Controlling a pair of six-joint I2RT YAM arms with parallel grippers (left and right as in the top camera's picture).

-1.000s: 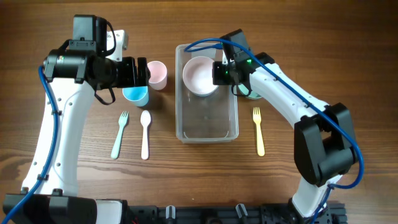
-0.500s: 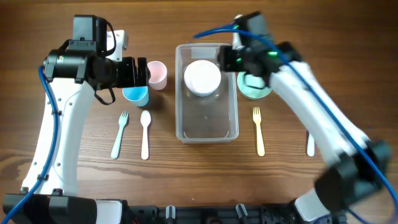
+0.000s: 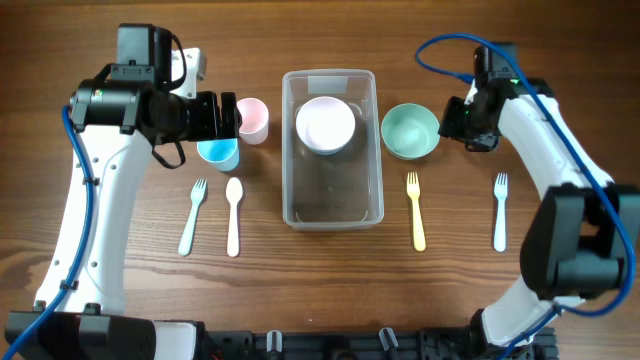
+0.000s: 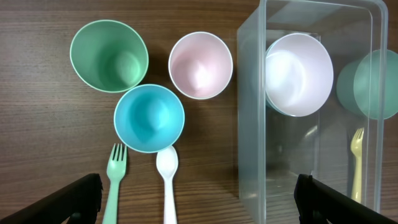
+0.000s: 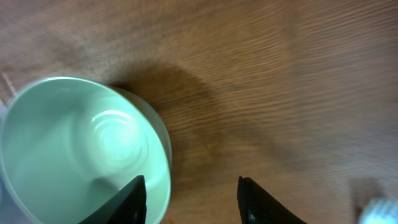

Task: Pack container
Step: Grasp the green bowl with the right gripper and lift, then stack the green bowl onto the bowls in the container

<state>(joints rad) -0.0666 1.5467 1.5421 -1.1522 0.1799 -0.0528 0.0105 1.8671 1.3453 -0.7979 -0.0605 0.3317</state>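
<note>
The container [image 3: 332,200] lies between both arms, a pink bowl [image 3: 326,124] in its far end; right of it the right gripper [image 5: 191,202], jaws apart and empty, hangs beside the green bowl [image 3: 410,131]; it should straddle that rim squarely before closing; the left gripper [image 3: 228,117] gapes empty, left of the container.

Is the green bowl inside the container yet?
No, the green bowl sits on the table to the right of the container, which holds only the pink bowl.

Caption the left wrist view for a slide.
Beside the clear container holding a pale bowl: green cup, pink cup, blue cup.
</note>
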